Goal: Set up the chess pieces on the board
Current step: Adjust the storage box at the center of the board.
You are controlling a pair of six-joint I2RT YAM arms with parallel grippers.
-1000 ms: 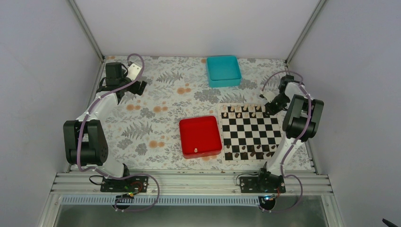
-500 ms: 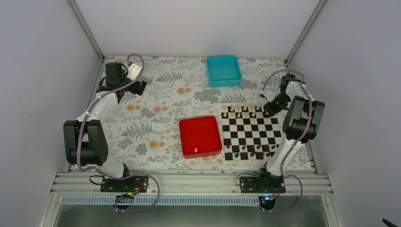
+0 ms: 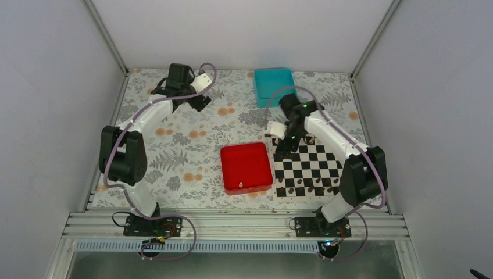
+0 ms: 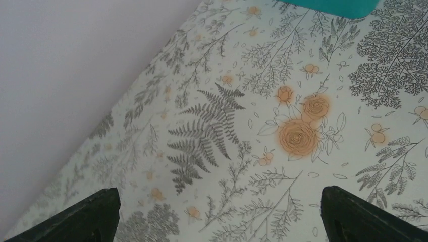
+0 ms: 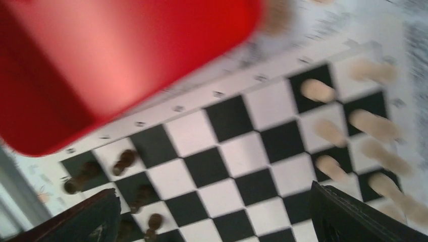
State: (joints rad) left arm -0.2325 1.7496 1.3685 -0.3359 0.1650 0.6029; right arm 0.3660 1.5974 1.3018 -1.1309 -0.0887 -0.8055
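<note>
Your right jaws: wide apart, empty, over board (image 3: pixel 311 168) 11 o'clock corner | your left jaws: wide apart, empty, bench (image 4: pixel 242 75) 11 o'clock | chess pieces (image 5: pixel 317 91): board 12 o'clock rows

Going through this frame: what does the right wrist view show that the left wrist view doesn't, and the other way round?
Only the right wrist: the board with pale chess pieces along one edge, dark pieces along the opposite, and the red tray beside it. Only the left wrist: a teal tray corner and the wall. Both: floral cloth, and open, empty jaws on the left gripper and right gripper.
</note>
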